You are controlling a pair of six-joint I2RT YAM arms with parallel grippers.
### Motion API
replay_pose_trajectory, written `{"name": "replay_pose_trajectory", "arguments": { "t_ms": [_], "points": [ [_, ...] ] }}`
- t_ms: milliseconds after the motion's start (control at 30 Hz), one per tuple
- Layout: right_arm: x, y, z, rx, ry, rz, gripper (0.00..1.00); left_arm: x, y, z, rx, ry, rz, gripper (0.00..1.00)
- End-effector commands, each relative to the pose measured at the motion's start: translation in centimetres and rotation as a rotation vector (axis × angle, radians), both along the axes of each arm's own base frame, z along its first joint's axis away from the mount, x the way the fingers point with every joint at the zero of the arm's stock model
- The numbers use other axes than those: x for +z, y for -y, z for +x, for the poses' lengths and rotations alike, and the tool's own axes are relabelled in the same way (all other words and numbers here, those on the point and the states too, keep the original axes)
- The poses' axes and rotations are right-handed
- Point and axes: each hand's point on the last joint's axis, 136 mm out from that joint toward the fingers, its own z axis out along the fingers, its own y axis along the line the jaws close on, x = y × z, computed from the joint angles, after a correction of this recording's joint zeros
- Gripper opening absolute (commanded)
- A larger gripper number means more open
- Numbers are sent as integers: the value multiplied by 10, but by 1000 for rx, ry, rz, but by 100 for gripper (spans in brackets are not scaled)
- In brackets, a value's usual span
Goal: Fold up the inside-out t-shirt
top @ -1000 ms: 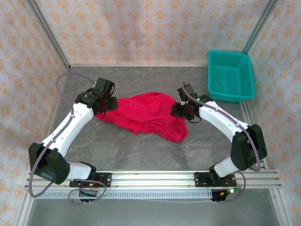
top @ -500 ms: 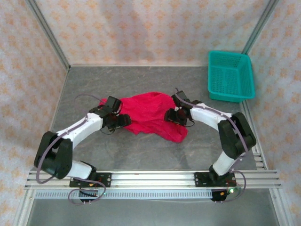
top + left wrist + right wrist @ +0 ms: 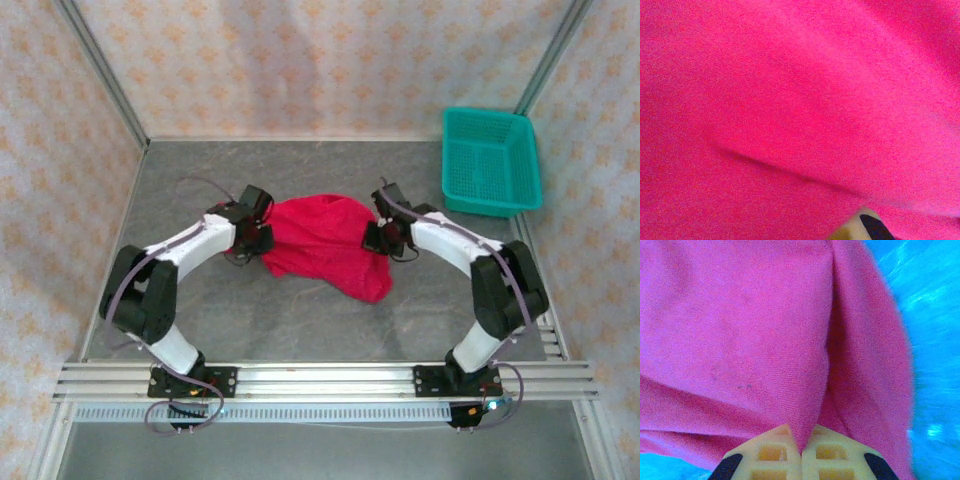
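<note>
The red t-shirt (image 3: 325, 245) lies in a crumpled heap mid-worktop (image 3: 300, 320), one lobe trailing toward the near right. Both arms are reaching in from either side. The left gripper (image 3: 262, 237) is right at the shirt's left edge and clenched tight. From its wrist camera the red cloth (image 3: 790, 100) presses close against the lens, with just a pale tip of one finger (image 3: 855, 231) peeking out at the bottom. Whether a fold sits between the fingers, I can't tell. On the other side, the right gripper (image 3: 375, 238) is at the shirt's right edge. Its wrist view is clear: the gripper (image 3: 801, 452) is closed, the yellow waffle-patterned fingers (image 3: 772, 455) pinching a ridge of red cloth (image 3: 740, 330) that rises straight up from between them. The teal basket (image 3: 487, 113) sits at the far right corner, well apart from the shirt.
</note>
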Motion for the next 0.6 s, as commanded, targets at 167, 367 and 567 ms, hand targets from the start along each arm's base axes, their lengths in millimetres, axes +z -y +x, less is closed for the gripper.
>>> {"name": "replay_pose_trajectory", "arguments": {
  "t_ms": [167, 367, 567],
  "points": [
    [182, 111, -17, -214, 374, -111, 0, 175, -88, -26, 78, 283, 293, 0],
    [250, 128, -39, -259, 495, -80, 0, 215, -91, -46, 77, 361, 254, 0],
    [263, 111, -50, -209, 491, 26, 0, 245, -76, -64, 41, 465, 115, 0]
  ]
}}
